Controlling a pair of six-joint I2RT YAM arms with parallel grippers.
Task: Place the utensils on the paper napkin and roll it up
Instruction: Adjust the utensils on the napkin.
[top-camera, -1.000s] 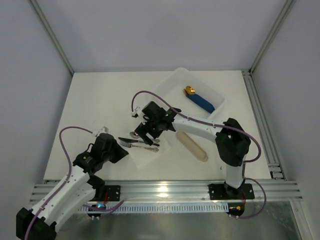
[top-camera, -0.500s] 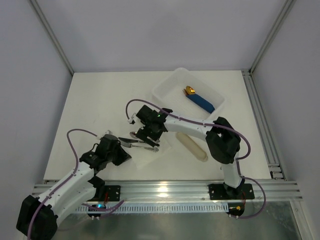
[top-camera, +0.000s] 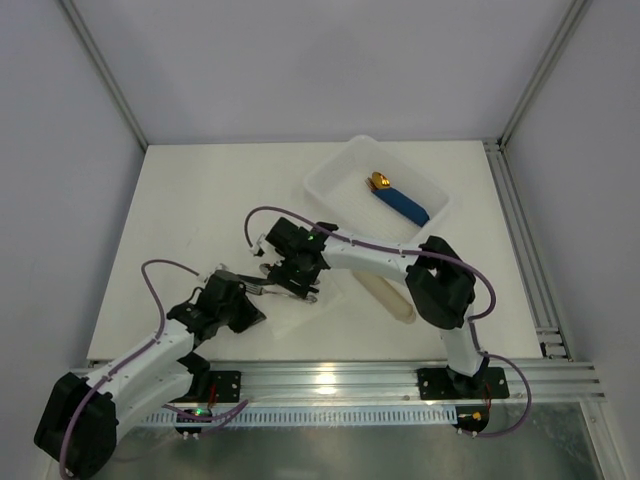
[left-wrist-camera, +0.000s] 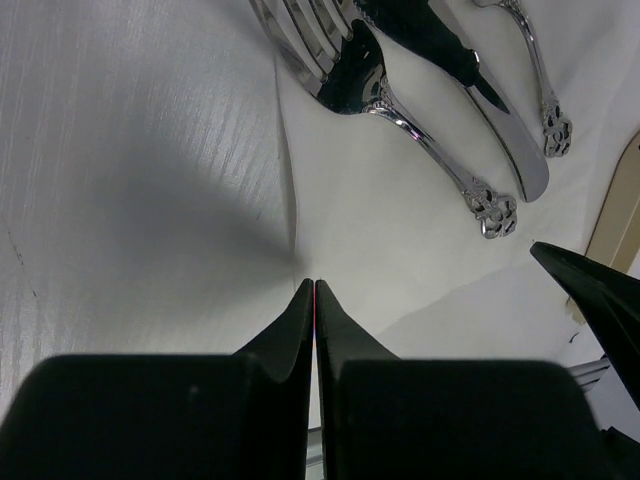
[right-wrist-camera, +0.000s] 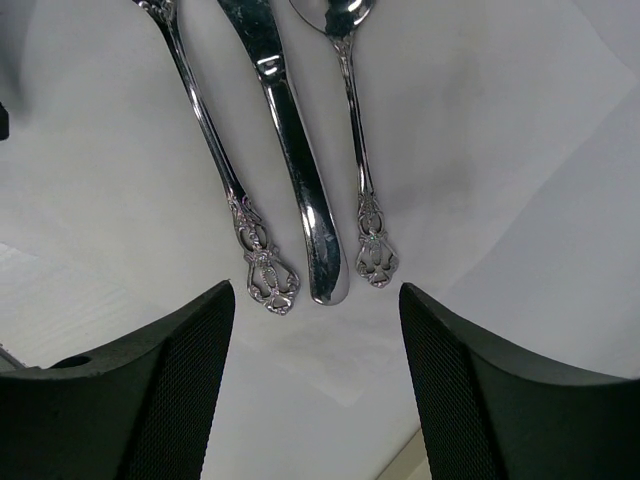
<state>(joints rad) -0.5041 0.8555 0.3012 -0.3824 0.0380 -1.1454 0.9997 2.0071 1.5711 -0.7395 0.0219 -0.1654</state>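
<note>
The utensils (top-camera: 293, 291), a silver fork, knife and spoon, lie side by side on the paper napkin (top-camera: 303, 314) near the table's front middle. In the left wrist view the spoon (left-wrist-camera: 420, 135) lies on the white napkin (left-wrist-camera: 400, 250). The napkin's near corner runs into the closed tips of my left gripper (left-wrist-camera: 315, 283), which is shut on that corner. The left gripper (top-camera: 252, 310) sits at the napkin's left side. My right gripper (right-wrist-camera: 315, 292) hovers open just behind the handle ends of the utensils (right-wrist-camera: 300, 180), holding nothing. It sits over the cutlery (top-camera: 284, 272).
A beige oblong sleeve (top-camera: 386, 294) lies just right of the napkin. A white plastic tray (top-camera: 335, 160) at the back right holds a blue-handled gold-tipped piece (top-camera: 400, 201). Metal frame posts border the table.
The left arm has swung in and its shut gripper shifted slightly right at the napkin. The right gripper slid slightly nearer over the cutlery, its jaws a little narrower.
</note>
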